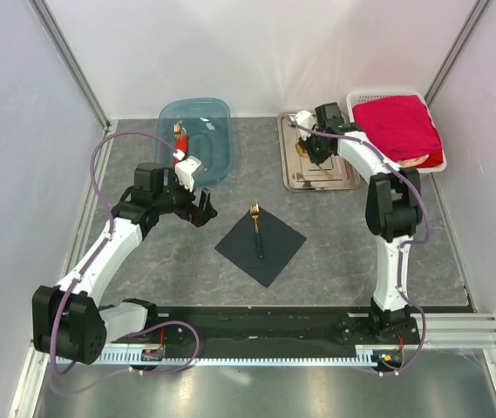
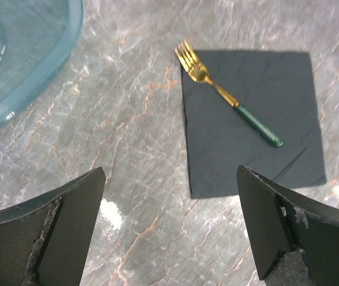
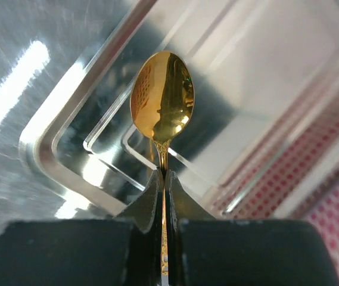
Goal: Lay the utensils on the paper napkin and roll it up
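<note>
Fork point(image 1: 256, 228) being borne by napkin point(image 1: 275, 254); spoon point(image 3: 162, 98) being pinched by R gripper point(image 3: 163, 179), steel tray point(image 1: 293, 170) 1 o'clock; L gripper point(image 2: 169, 229) splayed; roll pending.

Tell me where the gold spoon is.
Right wrist view: the gold spoon is pinched in the right gripper over the steel tray, far right of the table.

The spoon point(image 3: 162, 98) is glossy metal, napkin point(image 2: 249, 119) matt paper.
</note>
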### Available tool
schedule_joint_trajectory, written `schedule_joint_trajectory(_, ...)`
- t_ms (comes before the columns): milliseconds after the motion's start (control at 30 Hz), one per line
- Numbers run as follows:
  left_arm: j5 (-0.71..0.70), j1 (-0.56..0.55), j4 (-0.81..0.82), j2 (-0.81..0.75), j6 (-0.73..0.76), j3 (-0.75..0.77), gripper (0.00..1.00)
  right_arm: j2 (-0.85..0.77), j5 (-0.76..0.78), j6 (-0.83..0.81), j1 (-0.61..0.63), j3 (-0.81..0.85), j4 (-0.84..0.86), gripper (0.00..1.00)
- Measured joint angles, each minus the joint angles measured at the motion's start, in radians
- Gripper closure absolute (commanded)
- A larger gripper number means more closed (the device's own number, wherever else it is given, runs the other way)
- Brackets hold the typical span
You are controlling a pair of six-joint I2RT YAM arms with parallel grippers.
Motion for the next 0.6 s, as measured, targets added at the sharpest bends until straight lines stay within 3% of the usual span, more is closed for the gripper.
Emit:
schedule_joint_trajectory(167, 0.001, 0.004, 0.031, -0.023, -0.071, 0.002, 0.00, -0.225, 0.080, 0.234, 0.049, -0.158, 0.068, 1.00)
schedule_joint_trajectory(300, 0.012, 0.007, 0.046, -0.055, -0.135, 0.001, 0.00, -0.379, 0.139, 0.460, 0.168, -0.309, 0.090, 1.00)
schedule_joint_trajectory(600, -0.007, 0.012, 0.120, -0.134, -0.291, -0.045, 0.00, -0.464, 0.203, 0.871, 0.338, -0.610, 0.117, 1.00)
